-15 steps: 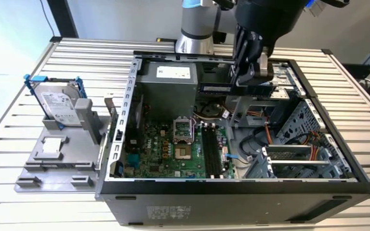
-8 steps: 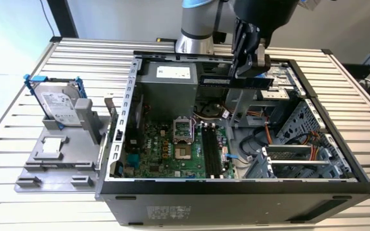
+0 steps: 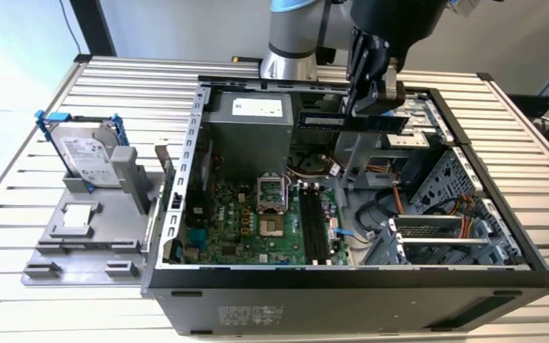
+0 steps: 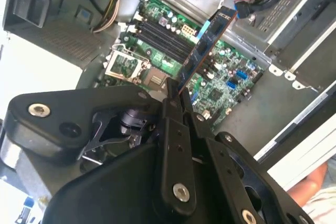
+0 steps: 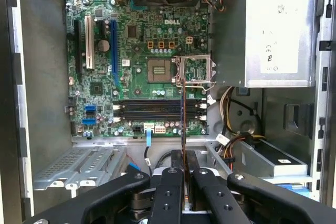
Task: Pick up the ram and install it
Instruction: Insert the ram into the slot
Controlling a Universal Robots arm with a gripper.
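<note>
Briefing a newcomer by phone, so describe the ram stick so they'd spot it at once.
Find the open computer case on the slatted table. Over its interior, the gripper clamps the ram: a long, thin dark circuit-board strip held level, unlike the boxy silver hard drive standing outside the case.

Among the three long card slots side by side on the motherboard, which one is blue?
The blue slot is the one nearest the processor socket; the white slot sits in the middle and the black slot lies farthest from it.
</note>
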